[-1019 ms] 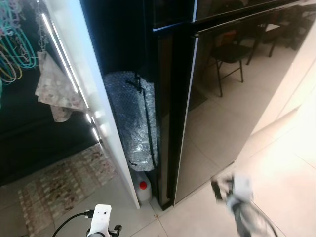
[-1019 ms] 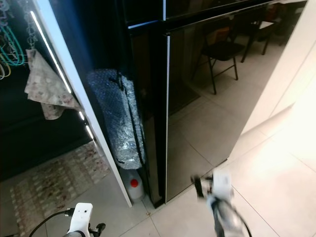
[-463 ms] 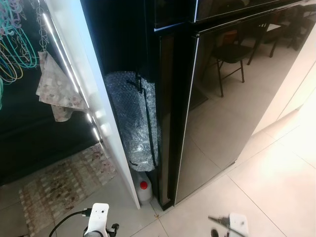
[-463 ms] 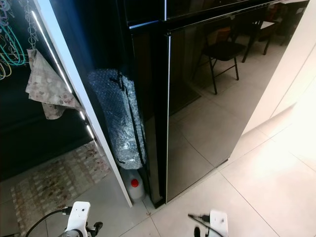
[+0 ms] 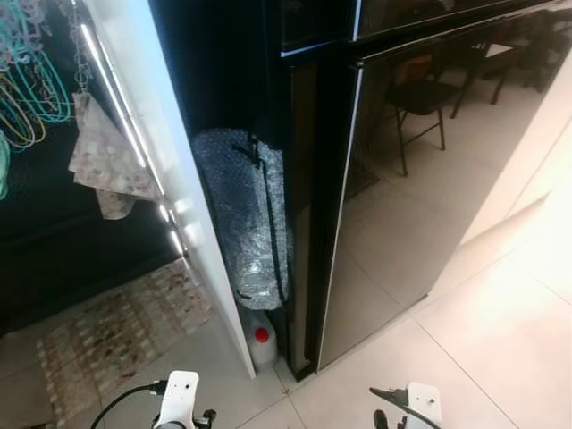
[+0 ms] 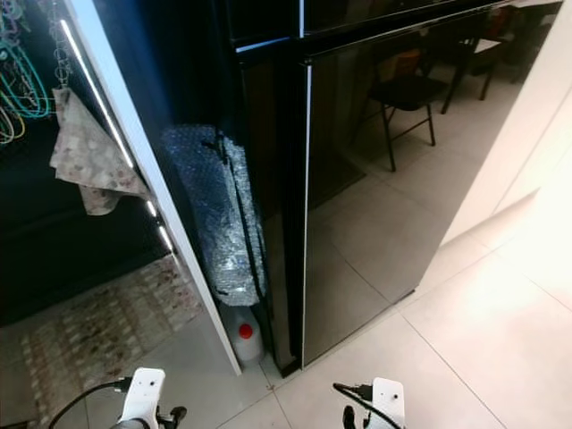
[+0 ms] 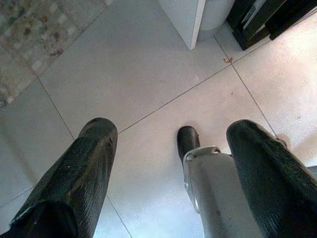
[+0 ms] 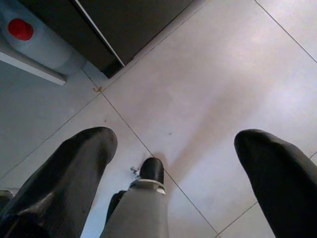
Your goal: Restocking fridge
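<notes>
A tall black glossy fridge [image 5: 402,197] stands before me with its doors shut; the lower door mirrors a chair and floor tiles. Both arms hang low, and their white wrists [image 5: 181,398] [image 5: 420,404] reach the bottom edge of the head views. My left gripper [image 7: 171,131] is open above pale floor tiles, nothing between its fingers [image 7: 94,148]. My right gripper [image 8: 176,139] is likewise open and empty over the tiles near the fridge's bottom corner [image 8: 114,64].
A bubble-wrapped bundle [image 5: 246,214] leans in the gap left of the fridge, above a white jug with a red cap [image 5: 260,344]. A white panel [image 5: 170,179] stands left of it. Farther left are a patterned rug [image 5: 116,331], a hanging cloth [image 5: 103,161] and hangers [image 5: 31,80].
My right arm has come down from a raised, blurred position to hang low at the frame's bottom edge. The left arm has stayed put.
</notes>
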You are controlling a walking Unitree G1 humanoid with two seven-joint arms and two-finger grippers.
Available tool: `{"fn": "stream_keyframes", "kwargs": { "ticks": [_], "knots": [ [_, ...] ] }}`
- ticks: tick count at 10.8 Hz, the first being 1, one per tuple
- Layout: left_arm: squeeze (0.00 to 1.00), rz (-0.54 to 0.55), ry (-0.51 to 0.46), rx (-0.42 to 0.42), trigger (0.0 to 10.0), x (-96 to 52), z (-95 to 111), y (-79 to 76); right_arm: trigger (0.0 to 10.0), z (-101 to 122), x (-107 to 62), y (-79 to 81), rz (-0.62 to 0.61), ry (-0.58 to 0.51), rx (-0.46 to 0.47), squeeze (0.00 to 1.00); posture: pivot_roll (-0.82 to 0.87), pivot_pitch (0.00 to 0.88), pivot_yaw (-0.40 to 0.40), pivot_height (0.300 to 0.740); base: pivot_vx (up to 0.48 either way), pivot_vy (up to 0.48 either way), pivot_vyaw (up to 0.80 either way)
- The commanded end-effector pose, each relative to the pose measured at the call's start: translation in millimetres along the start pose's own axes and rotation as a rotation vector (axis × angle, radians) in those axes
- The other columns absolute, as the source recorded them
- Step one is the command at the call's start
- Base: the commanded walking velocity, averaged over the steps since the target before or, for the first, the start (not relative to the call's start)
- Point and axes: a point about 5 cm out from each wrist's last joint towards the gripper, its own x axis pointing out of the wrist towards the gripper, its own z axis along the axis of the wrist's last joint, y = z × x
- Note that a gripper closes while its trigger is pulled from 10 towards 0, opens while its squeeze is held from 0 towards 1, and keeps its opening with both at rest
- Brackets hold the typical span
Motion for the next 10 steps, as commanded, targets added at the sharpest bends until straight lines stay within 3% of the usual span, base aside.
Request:
{"fn": "stream_keyframes", "kwargs": {
  "ticks": [1,3,8,10],
  "knots": [
    [0.00,-0.006,0.024,0.034,10.0,-0.4,-4.0,-0.3,10.0,-1.4,-0.1,0.4,-0.001,0.009,0.016,0.00,0.03,0.000,0.020,0.740,0.000,0.000,0.00],
    [0.00,-0.006,0.022,0.051,10.0,-0.2,-3.1,-0.9,10.0,-0.9,-0.3,-1.4,0.000,0.003,0.007,0.00,0.02,0.000,0.021,0.740,0.000,0.000,0.00],
    [0.00,-0.008,0.025,0.056,10.0,-0.2,-3.4,-0.6,10.0,-3.3,-0.4,-1.2,0.000,0.022,0.027,0.00,0.02,0.000,0.023,0.740,0.000,-0.274,0.00],
    [0.00,-0.006,0.025,0.058,10.0,-0.2,-3.1,0.1,10.0,-5.3,-0.6,-1.3,-0.004,0.032,0.019,0.00,0.02,0.000,0.024,0.740,0.000,-0.339,-0.77]
  ]
}}
